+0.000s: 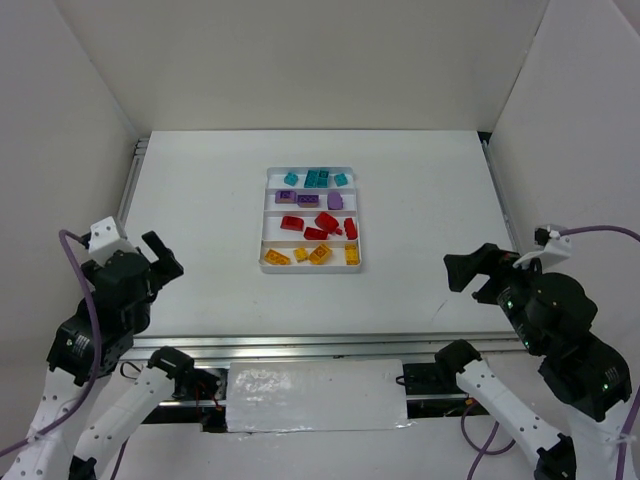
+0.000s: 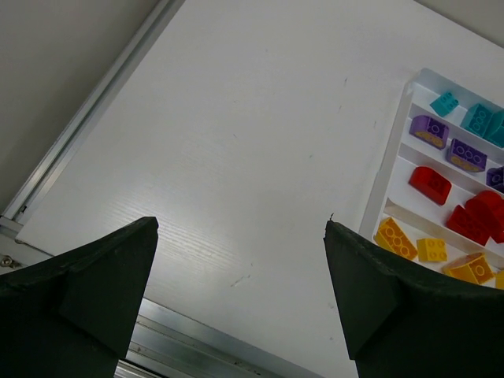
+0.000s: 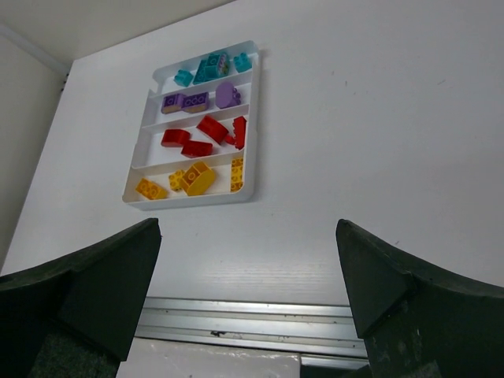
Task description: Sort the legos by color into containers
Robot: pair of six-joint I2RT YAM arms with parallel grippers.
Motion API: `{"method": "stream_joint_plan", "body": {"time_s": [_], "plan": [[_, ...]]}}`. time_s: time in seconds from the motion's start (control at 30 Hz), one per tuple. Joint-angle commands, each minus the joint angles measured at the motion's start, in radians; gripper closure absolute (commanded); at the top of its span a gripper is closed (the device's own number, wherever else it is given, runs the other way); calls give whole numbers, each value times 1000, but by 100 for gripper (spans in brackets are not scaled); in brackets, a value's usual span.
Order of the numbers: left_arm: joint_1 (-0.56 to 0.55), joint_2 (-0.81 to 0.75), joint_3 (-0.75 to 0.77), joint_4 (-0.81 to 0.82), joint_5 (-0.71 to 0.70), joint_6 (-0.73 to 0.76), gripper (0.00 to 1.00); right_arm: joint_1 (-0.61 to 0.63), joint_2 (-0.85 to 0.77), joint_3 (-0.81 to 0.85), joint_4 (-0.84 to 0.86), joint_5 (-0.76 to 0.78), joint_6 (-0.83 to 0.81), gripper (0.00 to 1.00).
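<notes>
White walls box in the worktop (image 1: 200,200). Legos (image 1: 327,221) seemingly all sit color-sorted in the tray (image 1: 310,269), ahead-right of the left end effector (image 1: 160,255) and ahead-left of the right end effector (image 1: 478,275); both gape unladen, presumably because sorting is finished.

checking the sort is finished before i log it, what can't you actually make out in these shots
- Left wrist view: the tray is cut off by the right edge of the frame, so the far ends of its compartments are out of sight.
- Top view: the red legos overlap and are too small to count with certainty.
- Right wrist view: the teal legos are small and pressed together, so their number is unclear.
</notes>
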Motion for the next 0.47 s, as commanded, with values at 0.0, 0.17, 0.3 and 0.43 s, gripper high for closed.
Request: {"method": "stream_joint_plan", "body": {"time_s": [0.0,0.17,0.3,0.43], "plan": [[5,-45,35,-3,35,10,1,3,-55,3,-53,-1,-26,0],[5,-59,57,-7,86,-3,0,2,-83,27,-68,-16,-36,0],[5,-53,69,-18,103,-20,1,3,-86,50,-71,-16,-38,0],[5,-53,54,-7,121,-21,0,3,-84,43,-62,-31,-38,0]]}}
